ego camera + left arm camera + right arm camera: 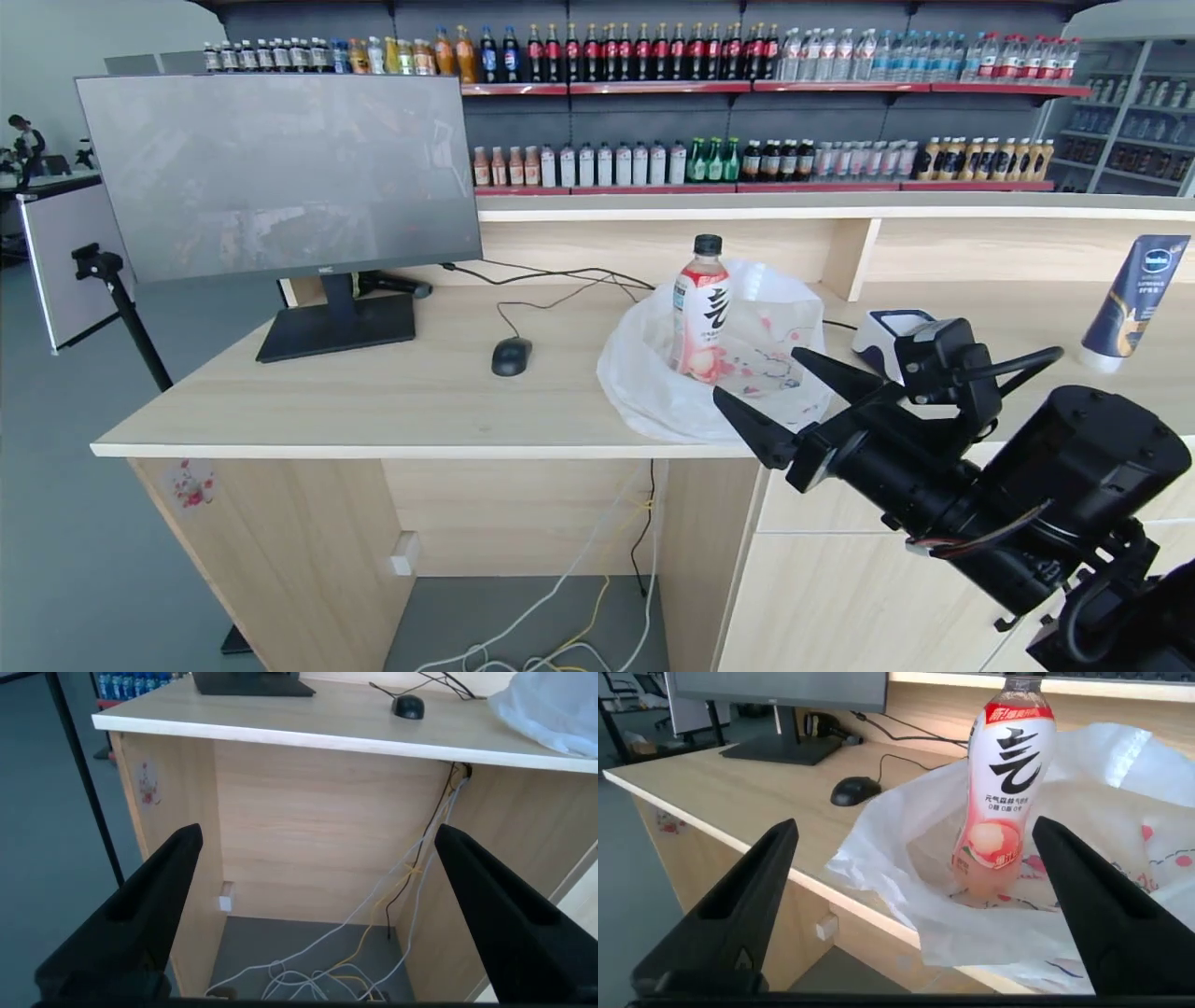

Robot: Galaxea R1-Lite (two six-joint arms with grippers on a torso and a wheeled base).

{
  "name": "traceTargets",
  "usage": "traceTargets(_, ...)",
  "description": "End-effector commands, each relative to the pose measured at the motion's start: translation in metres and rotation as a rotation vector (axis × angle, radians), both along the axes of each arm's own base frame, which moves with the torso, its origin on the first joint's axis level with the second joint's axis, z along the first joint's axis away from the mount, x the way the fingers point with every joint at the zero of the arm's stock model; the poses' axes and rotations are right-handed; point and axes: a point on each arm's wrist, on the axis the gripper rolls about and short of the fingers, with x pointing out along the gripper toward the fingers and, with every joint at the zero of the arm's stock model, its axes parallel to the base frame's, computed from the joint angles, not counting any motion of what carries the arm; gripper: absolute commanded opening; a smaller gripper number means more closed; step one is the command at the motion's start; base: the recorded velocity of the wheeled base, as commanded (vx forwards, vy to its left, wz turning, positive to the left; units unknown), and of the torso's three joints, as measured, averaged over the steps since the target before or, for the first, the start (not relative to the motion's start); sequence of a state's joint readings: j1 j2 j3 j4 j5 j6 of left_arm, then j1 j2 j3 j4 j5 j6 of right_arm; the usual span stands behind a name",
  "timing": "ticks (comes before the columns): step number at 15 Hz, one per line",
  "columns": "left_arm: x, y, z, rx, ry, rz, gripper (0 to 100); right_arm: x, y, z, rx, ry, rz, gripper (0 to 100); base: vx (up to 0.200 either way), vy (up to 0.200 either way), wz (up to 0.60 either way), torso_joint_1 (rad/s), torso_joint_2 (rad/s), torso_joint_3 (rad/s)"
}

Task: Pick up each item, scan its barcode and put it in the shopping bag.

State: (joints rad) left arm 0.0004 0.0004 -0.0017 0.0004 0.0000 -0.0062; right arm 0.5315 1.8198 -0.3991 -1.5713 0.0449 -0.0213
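Note:
A pink-labelled drink bottle point(700, 308) with a black cap stands upright inside the white shopping bag point(644, 383) on the wooden counter. My right gripper point(758, 375) hangs open just in front of the bag, near the counter's front edge, holding nothing. In the right wrist view the bottle point(1004, 793) stands in the bag point(896, 868) beyond the gripper point(915, 831). A blue tube point(1134, 299) stands upright at the far right of the counter. A white barcode scanner point(885, 338) sits right of the bag. My left gripper point(318, 838) is open and empty, low in front of the counter's underside.
A monitor point(280, 177) and a black mouse point(511, 356) occupy the counter's left part, with cables running behind. Loose cables point(374, 943) hang under the counter point(327, 411). A raised ledge and drink shelves stand behind.

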Motion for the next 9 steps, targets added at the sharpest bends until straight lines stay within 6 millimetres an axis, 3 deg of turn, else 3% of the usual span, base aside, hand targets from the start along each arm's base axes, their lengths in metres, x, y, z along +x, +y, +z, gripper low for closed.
traceTargets(1, 0.0, 0.0, 0.0, 0.0, 0.001, 0.001, 100, -0.001, -0.001, 0.001, 0.0, -0.003, -0.003, 100, 0.0, 0.0, 0.0, 0.0, 0.0, 0.0)
traceTargets(2, 0.0, 0.0, 0.0, -0.005, 0.002, 0.001, 100, -0.001, -0.001, 0.001, 0.001, -0.002, -0.003, 100, 0.0, 0.0, 0.0, 0.0, 0.0, 0.0)
traceTargets(9, 0.0, 0.0, 0.0, -0.011, 0.002, 0.003, 100, -0.01, -0.012, 0.003, -0.001, 0.002, -0.02, 100, 0.0, -0.2, 0.0, 0.008, 0.01, 0.001)
